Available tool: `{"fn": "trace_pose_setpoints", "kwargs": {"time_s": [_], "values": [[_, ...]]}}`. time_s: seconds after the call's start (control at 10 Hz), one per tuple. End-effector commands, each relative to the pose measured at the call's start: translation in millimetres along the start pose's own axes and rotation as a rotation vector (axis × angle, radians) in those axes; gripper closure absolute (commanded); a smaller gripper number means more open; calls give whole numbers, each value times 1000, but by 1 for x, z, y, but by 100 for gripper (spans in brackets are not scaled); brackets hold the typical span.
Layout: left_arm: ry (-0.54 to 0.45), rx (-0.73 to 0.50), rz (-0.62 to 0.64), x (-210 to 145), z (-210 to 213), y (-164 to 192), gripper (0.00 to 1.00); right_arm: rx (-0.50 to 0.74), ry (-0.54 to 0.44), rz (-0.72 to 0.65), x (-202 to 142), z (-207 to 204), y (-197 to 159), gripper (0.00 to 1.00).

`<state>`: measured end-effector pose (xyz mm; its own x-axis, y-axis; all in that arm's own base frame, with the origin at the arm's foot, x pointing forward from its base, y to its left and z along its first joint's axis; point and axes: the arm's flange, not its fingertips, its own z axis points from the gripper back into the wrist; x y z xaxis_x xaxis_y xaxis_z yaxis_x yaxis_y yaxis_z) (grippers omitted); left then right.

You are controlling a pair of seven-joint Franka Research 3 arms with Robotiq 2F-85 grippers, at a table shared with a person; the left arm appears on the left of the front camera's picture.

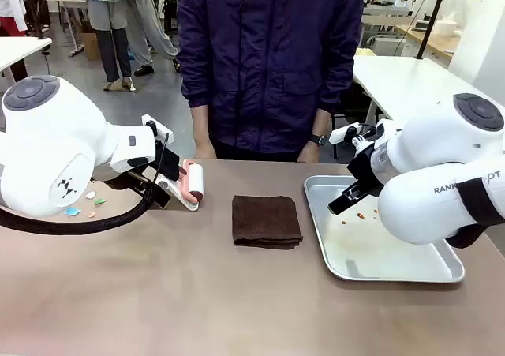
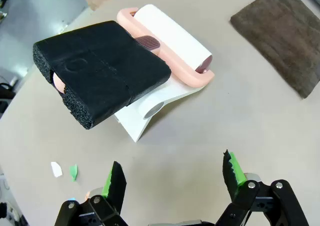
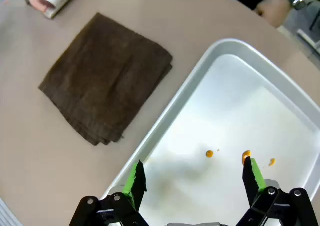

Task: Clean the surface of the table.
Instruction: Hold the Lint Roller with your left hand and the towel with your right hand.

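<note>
1 table (image 1: pixel 158 293), 1 brown cloth (image 1: pixel 266 221), 1 metal tray (image 1: pixel 379 252), 1 lint roller (image 1: pixel 194 182), 1 person (image 1: pixel 268 56)

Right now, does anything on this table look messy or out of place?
Yes. Small coloured scraps litter the table beside the lint roller, and a few orange spots dirty the metal tray. The brown cloth lies neatly folded.

The right arm (image 1: pixel 430 206) shows "RANK" and "OT".
</note>
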<state>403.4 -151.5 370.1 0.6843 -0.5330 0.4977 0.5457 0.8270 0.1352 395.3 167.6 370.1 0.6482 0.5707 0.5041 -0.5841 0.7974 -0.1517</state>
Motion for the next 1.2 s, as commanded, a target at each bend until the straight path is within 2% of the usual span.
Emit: {"fn": "trace_pose_setpoints", "kwargs": {"time_s": [0.0, 1.1], "values": [[0, 0, 0, 0, 0, 0, 0, 0, 0, 0, 0, 0, 0, 0], [0, 0, 0, 0, 0, 0, 0, 0, 0, 0, 0, 0, 0, 0]]}}
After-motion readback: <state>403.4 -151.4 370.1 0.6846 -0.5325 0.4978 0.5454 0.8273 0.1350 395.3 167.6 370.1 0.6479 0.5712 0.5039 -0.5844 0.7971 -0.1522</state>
